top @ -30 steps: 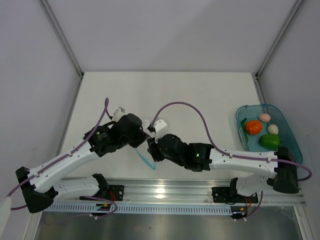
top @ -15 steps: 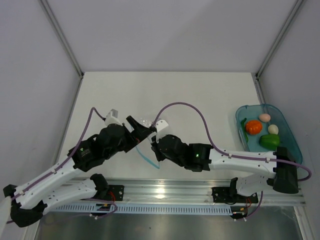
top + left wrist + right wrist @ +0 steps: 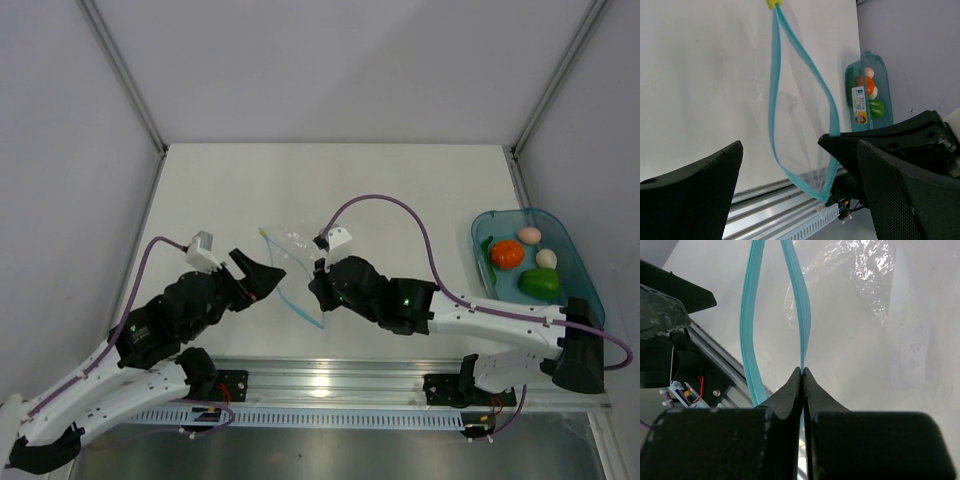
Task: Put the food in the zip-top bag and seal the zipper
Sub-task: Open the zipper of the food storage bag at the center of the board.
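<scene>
A white matte counter point(image 3: 400, 180) is enclosed by plain pale grey walls point(image 3: 330, 60), which are joined by slim metal corner posts point(image 3: 125, 75). An aluminium rail point(image 3: 330, 382) is fixed along the near edge.

The zip-top bag point(image 3: 295, 255) hangs above mid-table between the left gripper point(image 3: 265, 278) on its left and the right gripper point(image 3: 318, 290) on its right, its zipper point(image 3: 746, 315) toward the arms' bases, the food point(image 3: 507, 253) in a tray point(image 3: 585, 280) at the table's right edge.
</scene>
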`<act>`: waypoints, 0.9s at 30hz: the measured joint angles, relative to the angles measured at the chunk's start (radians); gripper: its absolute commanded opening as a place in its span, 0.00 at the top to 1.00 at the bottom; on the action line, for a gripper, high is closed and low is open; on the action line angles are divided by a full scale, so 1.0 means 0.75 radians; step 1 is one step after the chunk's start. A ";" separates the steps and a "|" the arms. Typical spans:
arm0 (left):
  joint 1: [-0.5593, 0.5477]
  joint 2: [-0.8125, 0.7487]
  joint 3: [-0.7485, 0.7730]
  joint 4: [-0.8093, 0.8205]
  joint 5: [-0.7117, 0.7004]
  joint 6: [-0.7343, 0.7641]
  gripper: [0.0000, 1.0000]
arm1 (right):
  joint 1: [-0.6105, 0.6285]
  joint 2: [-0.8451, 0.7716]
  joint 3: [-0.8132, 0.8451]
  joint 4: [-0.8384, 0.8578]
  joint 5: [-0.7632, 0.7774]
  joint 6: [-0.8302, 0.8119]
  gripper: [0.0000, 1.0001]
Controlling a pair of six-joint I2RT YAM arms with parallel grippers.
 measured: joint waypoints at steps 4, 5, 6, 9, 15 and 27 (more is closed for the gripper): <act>-0.001 -0.085 -0.082 0.006 0.016 0.024 0.09 | 0.001 -0.007 0.000 -0.001 -0.019 0.016 1.00; -0.001 -0.092 -0.100 0.008 0.022 0.025 0.09 | 0.001 -0.008 0.000 -0.001 -0.024 0.019 1.00; -0.001 -0.092 -0.115 0.013 0.035 0.029 0.10 | 0.001 -0.008 0.000 -0.001 -0.029 0.023 1.00; -0.001 -0.058 -0.145 0.034 0.066 0.040 0.14 | 0.001 -0.012 0.000 0.000 -0.052 0.026 1.00; -0.001 0.067 -0.150 0.096 0.110 0.078 0.42 | 0.001 -0.060 0.000 0.000 -0.074 0.036 1.00; -0.001 0.244 0.076 0.079 0.184 0.378 0.99 | -0.174 -0.235 -0.114 0.021 -0.169 0.133 1.00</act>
